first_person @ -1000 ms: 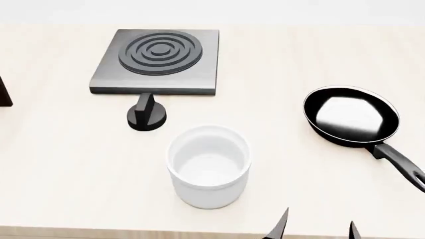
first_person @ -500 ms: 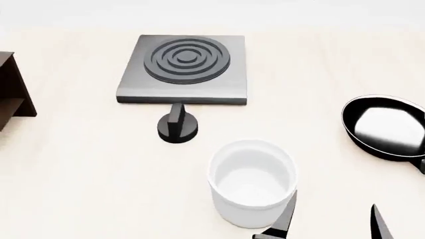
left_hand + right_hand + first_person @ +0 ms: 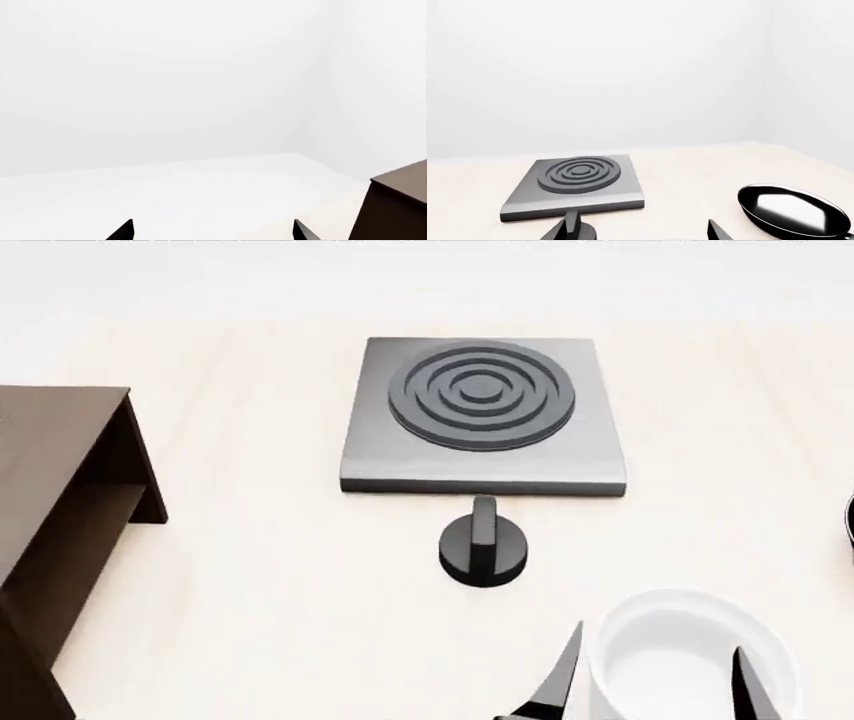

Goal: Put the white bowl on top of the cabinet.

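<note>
The white bowl (image 3: 663,690) stands upright at the near right of the table, cut off by the head view's lower edge. My right gripper (image 3: 657,638) is open, one fingertip (image 3: 571,665) just left of the bowl's wall and the other over its right rim; I cannot tell if they touch. The cabinet (image 3: 54,455), grey-brown on top with dark brown sides, stands at the far left; its corner shows in the left wrist view (image 3: 400,205). My left gripper (image 3: 213,231) is open and empty, out of the head view.
A grey square stove plate (image 3: 483,415) with ring burner lies at the back centre, a black knob (image 3: 483,545) in front of it. Both show in the right wrist view: plate (image 3: 577,187), knob (image 3: 577,231). A black frying pan (image 3: 794,210) lies right of the bowl.
The head view has swung left: stove plate, knob and bowl have shifted right and down, the pan has almost left the head view, the cabinet has come further in. One right finger is now over the bowl.
</note>
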Robot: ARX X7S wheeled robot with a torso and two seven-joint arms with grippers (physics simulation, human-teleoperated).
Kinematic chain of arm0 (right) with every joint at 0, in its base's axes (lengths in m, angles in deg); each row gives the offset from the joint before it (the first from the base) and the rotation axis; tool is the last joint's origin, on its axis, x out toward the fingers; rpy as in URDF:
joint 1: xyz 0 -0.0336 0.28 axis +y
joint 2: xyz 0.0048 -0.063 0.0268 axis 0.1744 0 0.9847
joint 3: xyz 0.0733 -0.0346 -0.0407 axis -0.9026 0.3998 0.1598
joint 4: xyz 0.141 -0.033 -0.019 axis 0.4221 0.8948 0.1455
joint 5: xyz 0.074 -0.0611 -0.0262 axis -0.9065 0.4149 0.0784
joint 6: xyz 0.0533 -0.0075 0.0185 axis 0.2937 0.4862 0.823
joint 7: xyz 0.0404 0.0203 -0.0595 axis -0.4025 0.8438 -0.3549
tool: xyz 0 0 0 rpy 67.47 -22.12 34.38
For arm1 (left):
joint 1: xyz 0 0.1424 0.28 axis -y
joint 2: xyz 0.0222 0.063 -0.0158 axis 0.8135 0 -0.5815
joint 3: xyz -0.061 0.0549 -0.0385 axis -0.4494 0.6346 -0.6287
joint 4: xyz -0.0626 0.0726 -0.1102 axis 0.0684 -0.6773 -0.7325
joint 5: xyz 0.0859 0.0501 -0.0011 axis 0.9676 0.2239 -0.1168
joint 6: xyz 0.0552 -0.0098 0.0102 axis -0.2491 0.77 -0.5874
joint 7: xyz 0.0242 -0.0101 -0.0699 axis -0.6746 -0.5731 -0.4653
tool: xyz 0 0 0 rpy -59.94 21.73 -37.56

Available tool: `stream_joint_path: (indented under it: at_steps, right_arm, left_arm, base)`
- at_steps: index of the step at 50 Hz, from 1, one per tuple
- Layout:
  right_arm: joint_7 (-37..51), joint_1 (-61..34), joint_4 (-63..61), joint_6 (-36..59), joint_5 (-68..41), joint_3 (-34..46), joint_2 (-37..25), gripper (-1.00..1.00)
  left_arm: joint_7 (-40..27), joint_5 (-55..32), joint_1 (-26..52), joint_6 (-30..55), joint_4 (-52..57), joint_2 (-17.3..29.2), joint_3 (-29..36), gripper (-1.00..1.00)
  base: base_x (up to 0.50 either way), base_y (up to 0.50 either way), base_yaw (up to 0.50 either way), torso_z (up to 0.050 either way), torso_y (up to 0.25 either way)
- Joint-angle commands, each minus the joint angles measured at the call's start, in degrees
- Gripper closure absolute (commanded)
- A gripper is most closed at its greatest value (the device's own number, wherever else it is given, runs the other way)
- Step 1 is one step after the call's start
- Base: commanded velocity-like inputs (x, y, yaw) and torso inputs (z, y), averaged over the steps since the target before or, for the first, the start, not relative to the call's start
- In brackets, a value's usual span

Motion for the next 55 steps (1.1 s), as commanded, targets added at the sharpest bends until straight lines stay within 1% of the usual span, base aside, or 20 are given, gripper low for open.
stream_joint_path:
  at_steps: [1, 3, 5, 7, 9, 27, 30, 35, 43, 44, 55]
  right_arm:
    - [-0.2, 0.5, 0.1, -1.6, -1.9, -1.3, 0.2, -1.00]
    - [-1.5, 1.6, 0.5, -4.4, -3.3, -2.2, 0.4, -1.00]
    - [0.6, 1.0, 0.1, -2.5, -0.1, -0.5, -0.5, -1.00]
    - [0.5, 1.1, 0.2, -2.7, -0.8, -1.1, -0.4, -1.00]
    - [1.0, 1.1, 0.2, -2.6, 0.5, -0.2, -0.9, -1.00]
    - [1.2, 1.2, 0.3, -2.9, -1.9, -1.3, -0.7, -1.00]
    - [0.9, 1.2, 0.4, -3.2, -3.1, -2.0, -0.5, -1.00]
    - [2.0, 0.3, 0.5, -1.4, -2.0, -0.6, -0.8, -1.00]
    - [1.5, 0.7, 0.6, -2.4, -3.4, -1.2, -0.8, -1.00]
    - [1.7, 0.4, 0.7, -1.4, -3.6, -1.3, -1.0, -1.00]
    - [2.0, 0.4, 0.8, -1.8, -3.4, -0.5, -1.6, -1.00]
  left_arm:
    - [-0.5, -0.2, -0.2, -0.3, -0.2, 0.4, 0.6, -1.00]
    - [-0.6, -0.2, -0.1, -0.3, -0.3, 0.5, 0.7, -1.00]
    - [-0.6, -0.2, -0.1, -0.4, -0.4, 0.6, 0.8, -1.00]
    - [-0.7, -0.2, -0.1, -0.4, -0.5, 0.6, 0.9, -1.00]
    - [-0.7, -0.3, -0.2, -0.5, -0.5, 0.7, 1.0, -1.00]
    - [-1.4, -0.4, -0.2, -0.9, -0.9, 1.3, 1.8, -1.00]
    - [-1.5, -0.6, -0.3, -1.0, -0.8, 1.4, 1.7, -1.00]
    - [-1.7, -0.6, -0.4, -1.1, -0.9, 1.5, 1.9, -1.00]
    - [-1.9, -0.8, -0.3, -1.2, -1.1, 1.8, 2.2, -1.00]
    - [-1.9, -0.8, -0.3, -1.2, -1.1, 1.8, 2.3, -1.00]
    - [-2.1, -0.9, -0.3, -1.3, -1.3, 2.2, 2.7, -1.00]
  base:
    - [0.00, 0.00, 0.00, 0.000, 0.000]
    - [0.00, 0.00, 0.00, 0.000, 0.000]
    - [0.00, 0.00, 0.00, 0.000, 0.000]
    - [0.00, 0.17, 0.00, 0.000, 0.000]
    - [0.00, 0.50, 0.00, 0.000, 0.000]
    - [0.00, 0.50, 0.00, 0.000, 0.000]
    - [0.00, 0.04, 0.00, 0.000, 0.000]
    - [0.00, 0.00, 0.00, 0.000, 0.000]
    - [0.01, 0.00, 0.00, 0.000, 0.000]
    - [0.50, 0.00, 0.00, 0.000, 0.000]
    - [0.50, 0.00, 0.00, 0.000, 0.000]
